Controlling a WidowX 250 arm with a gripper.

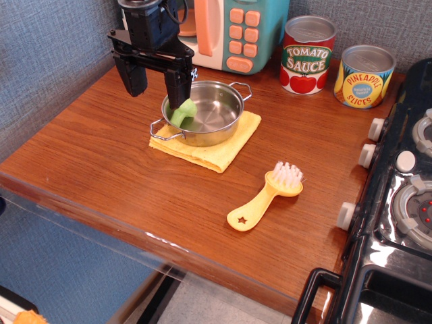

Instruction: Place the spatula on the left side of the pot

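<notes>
- Spatula (265, 197): small yellow plastic brush-like utensil, white-pink bristles on a round head, star-shaped hole near the handle end. Lies flat on the wooden counter at about 4 o'clock from the pot, well apart from it. Head points toward 1 o'clock, handle toward 7 o'clock. Nothing touches it.
- Pot (204, 111): small shallow round shiny steel pot with two wire loop handles, one at 1 o'clock and one at 8 o'clock. Stands on a folded yellow cloth (226, 150), which shows past the pot mainly toward 5 o'clock.
- Green broccoli toy (183, 113): leans inside the pot against its wall at 9 o'clock.
- Gripper (156, 79): black, two-fingered, hanging above the pot's 10 o'clock rim. Jaws stand apart with nothing between them; one finger overlaps the pot's rim in this view, the other is out over bare wood.
- Wooden counter (101, 155): brown grain surface; the stretch at 9 o'clock from the pot holds only the gripper's outer finger above it.
- Toy microwave (233, 30): teal and pink body with pink buttons, at 12 o'clock from the pot, against the wall.
- Tomato sauce can (307, 55): red and white label, at 2 o'clock from the pot.
- Pineapple slices can (364, 76): yellow and blue label, just beside the tomato can at its 3 o'clock.
- Toy stove (401, 202): black with grey knobs and burners, along the counter's 3 o'clock edge, near the spatula's head but apart.
</notes>
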